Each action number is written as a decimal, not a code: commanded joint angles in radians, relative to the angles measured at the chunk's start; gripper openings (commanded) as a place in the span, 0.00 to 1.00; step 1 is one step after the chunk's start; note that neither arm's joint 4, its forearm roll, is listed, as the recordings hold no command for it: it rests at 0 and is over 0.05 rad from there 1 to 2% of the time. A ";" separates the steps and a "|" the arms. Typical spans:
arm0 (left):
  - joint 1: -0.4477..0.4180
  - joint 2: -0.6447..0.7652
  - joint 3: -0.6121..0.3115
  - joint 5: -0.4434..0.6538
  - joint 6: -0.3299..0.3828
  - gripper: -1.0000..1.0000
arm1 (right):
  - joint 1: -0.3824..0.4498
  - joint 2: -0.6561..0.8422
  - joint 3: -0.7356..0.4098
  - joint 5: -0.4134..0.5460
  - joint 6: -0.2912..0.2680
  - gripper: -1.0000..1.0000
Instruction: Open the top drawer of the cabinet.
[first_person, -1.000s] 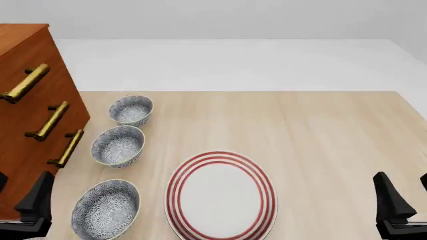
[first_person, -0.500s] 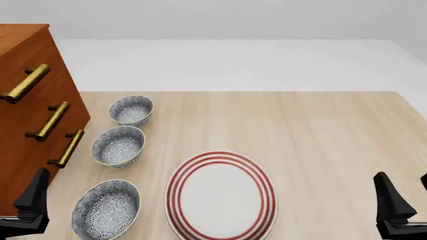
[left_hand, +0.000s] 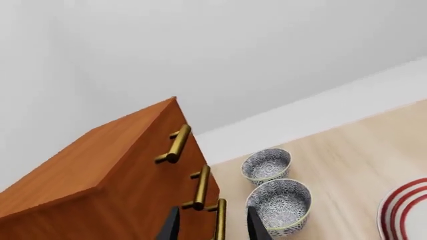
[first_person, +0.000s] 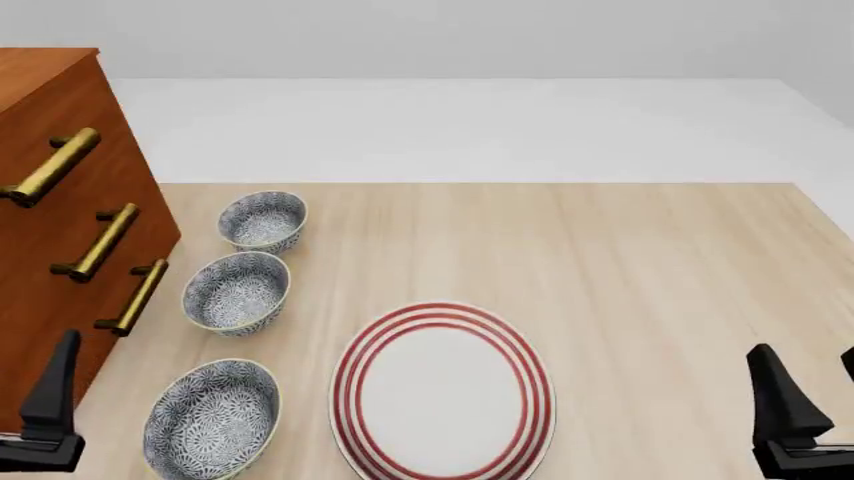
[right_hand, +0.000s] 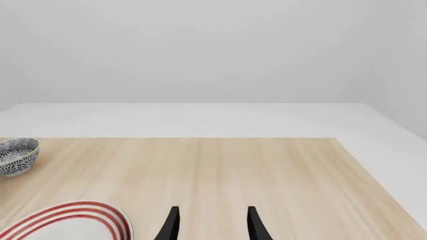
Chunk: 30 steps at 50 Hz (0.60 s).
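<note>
At the tabletop's left edge stands the cabinet, its top drawer shut. The left gripper hovers low beside it, fingers apart and empty; the right gripper also gapes, far off. The drawer looks rigid and probably slides stiffly; its smooth brass handle is the natural hold, gripped mid-bar.

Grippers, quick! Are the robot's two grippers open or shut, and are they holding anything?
Left gripper: open, holding nothing, pointing toward the cabinet handles.
Right gripper: open, holding nothing, over the table.
</note>
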 joint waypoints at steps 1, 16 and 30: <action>0.005 -0.020 -0.002 0.016 0.128 1.00 | 0.000 0.000 0.000 0.000 0.000 1.00; 0.014 -0.021 0.033 -0.010 0.329 1.00 | 0.000 0.000 0.000 0.000 0.000 1.00; 0.042 -0.021 0.068 -0.094 0.572 1.00 | 0.000 0.000 0.000 0.000 0.000 1.00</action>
